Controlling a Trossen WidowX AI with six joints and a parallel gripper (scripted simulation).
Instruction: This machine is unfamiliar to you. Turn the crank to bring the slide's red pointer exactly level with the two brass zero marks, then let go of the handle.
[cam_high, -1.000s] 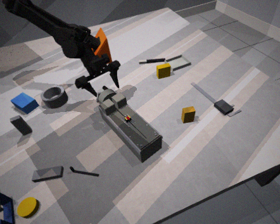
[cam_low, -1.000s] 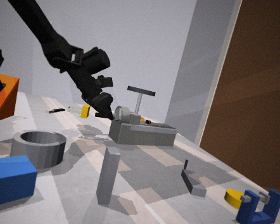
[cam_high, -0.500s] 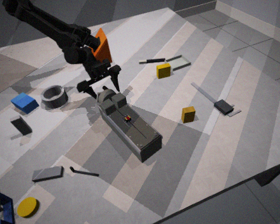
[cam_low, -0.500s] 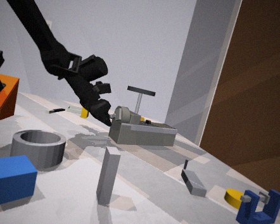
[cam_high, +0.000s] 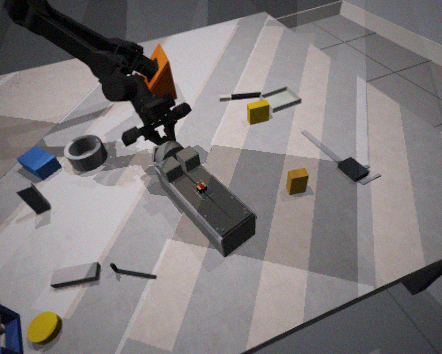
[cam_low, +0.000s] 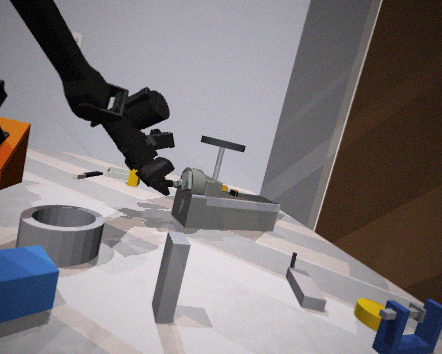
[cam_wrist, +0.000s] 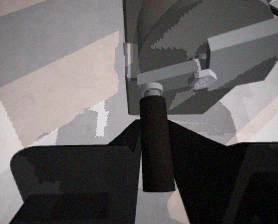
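Observation:
The grey machine (cam_high: 239, 216) (cam_low: 240, 215) (cam_wrist: 182, 30) has a long slide box with a rounded housing at its arm-side end. Its crank arm (cam_wrist: 172, 71) carries a dark brown cylindrical handle (cam_wrist: 158, 155). My gripper (cam_high: 167, 139) (cam_low: 169, 190) (cam_wrist: 150, 124) is shut on the handle, one finger against each side, in the wrist view. The fingers hide the handle in the top and exterior views. The red pointer (cam_high: 202, 186) sits on the slide's top near the two blocks of the housing, with yellow right beside it. It is too small to tell if it is exactly level with the brass marks.
A grey ring (cam_high: 86, 159) (cam_low: 60, 242) and a blue block (cam_high: 37, 162) (cam_low: 25, 282) lie on the housing side. A yellow block (cam_high: 258, 113) and an ochre block (cam_high: 297, 182) stand beyond the machine. A T-shaped post (cam_low: 218, 164) rises behind it in the exterior view.

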